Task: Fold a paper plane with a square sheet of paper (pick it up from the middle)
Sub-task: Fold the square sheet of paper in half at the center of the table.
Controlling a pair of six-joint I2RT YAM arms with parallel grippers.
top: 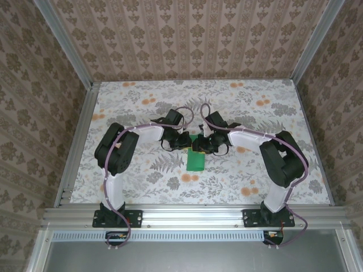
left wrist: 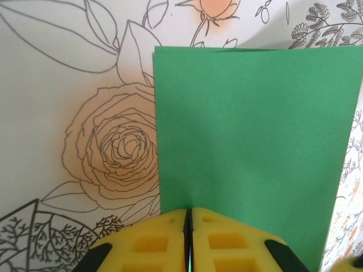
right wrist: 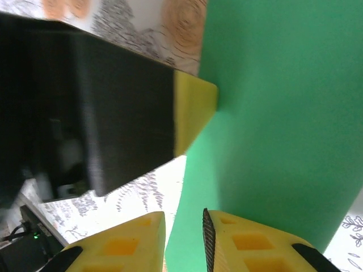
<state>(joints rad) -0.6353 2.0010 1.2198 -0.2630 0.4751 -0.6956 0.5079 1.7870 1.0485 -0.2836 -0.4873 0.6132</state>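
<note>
Top external: we look steeply down from high behind arm bases [top: 117, 215], far off. Wrist views: we hover close above table [top: 142, 181], own fingers [left wrist: 227, 243] at bottom edge. All share paper plane [top: 196, 161].

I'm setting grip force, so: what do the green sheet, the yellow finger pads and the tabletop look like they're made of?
Sheet: thin matte green paper, probably; layered folded edges show along its far side. Finger pads: yellow, matte, moulded with square pockets; likely soft plastic or rubber, can't tell which. Tabletop: smooth floral-printed covering, perhaps paper or vinyl.
</note>
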